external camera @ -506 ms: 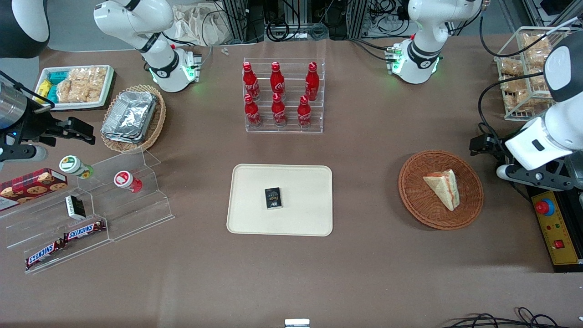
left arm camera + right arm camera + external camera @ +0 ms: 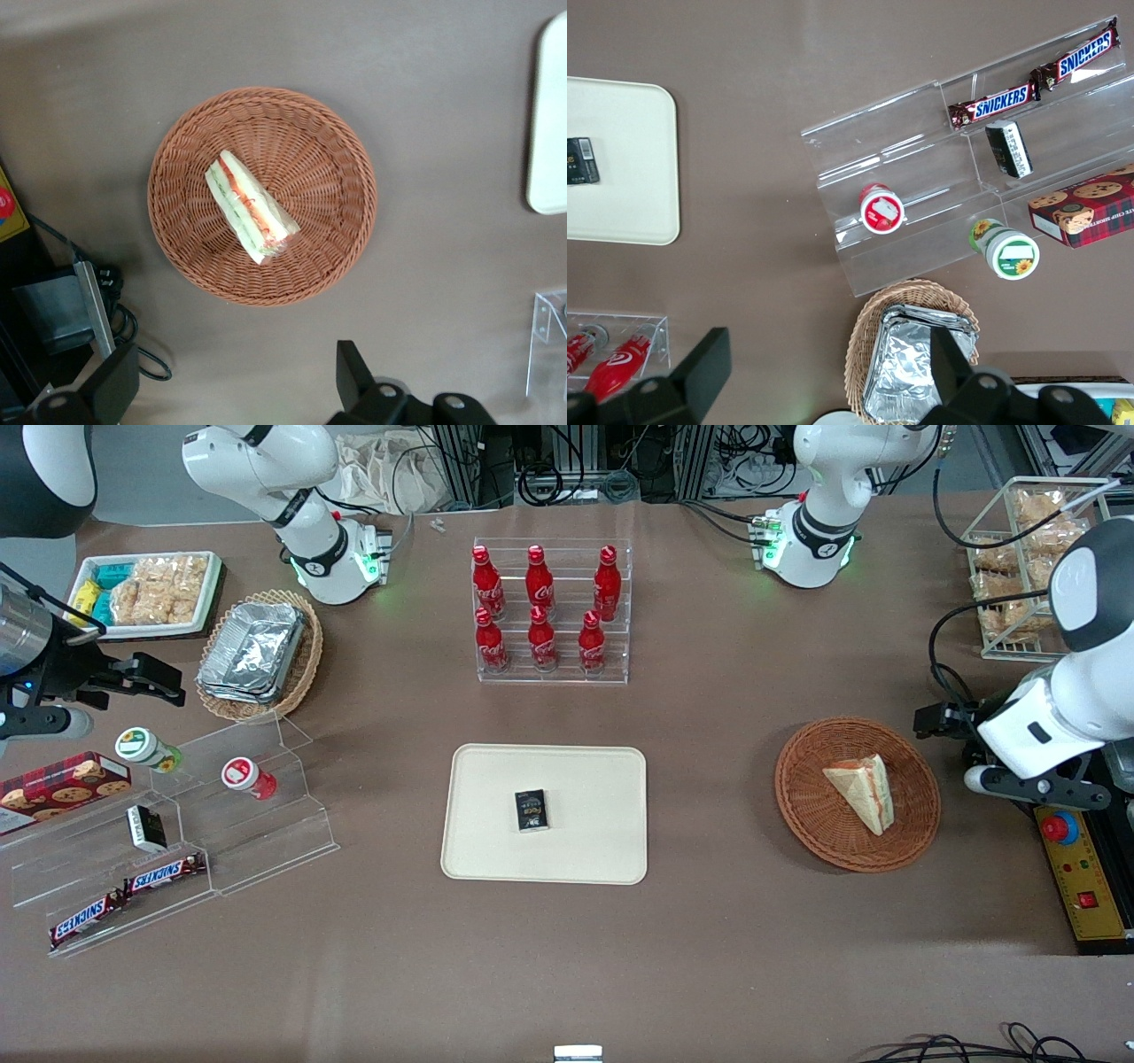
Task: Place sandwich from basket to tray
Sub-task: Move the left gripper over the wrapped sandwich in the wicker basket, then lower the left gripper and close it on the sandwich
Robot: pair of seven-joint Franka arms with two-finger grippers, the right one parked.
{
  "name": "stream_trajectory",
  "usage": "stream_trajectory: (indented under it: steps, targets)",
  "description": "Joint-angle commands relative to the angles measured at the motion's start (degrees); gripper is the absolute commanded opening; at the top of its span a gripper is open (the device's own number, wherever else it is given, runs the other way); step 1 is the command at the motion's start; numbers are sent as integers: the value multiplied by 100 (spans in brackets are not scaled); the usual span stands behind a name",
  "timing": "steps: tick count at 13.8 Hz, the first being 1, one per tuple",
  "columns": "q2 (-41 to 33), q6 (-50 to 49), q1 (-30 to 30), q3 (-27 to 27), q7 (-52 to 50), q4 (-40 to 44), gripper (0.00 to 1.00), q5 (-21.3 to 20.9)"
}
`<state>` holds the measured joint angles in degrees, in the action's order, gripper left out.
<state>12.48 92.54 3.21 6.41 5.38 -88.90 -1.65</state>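
Sandwich (image 2: 252, 209) lies in basket (image 2: 341, 150), well apart from spread, empty fingers (image 2: 359, 382).

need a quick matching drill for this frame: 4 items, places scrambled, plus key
Items:
1. sandwich
2. small black packet
3. red bottles
4. gripper

Places:
A. on the tray
B. on the clear tiered rack
C. in the basket
D. above the table beside the basket, jaws open

Pairs: 1-C, 2-A, 3-B, 4-D
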Motion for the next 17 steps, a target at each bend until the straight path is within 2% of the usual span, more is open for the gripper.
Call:
stream_trajectory:
  steps: [1, 3, 7, 11, 12, 17]
  targets:
    - [18, 683, -13, -8, -1689, -476, 100, -116]
    - [-88, 1623, -13, -8, -2837, -1214, 100, -143]
    - [-44, 2802, 22, -43, -3875, -2103, 100, -143]
    - [-35, 4155, 39, -87, -4150, -3271, 100, -143]
    - [-18, 4533, 31, -253, -4168, -3527, 100, -143]
    - [281, 4765, 31, -316, -4203, -3644, 100, -143]
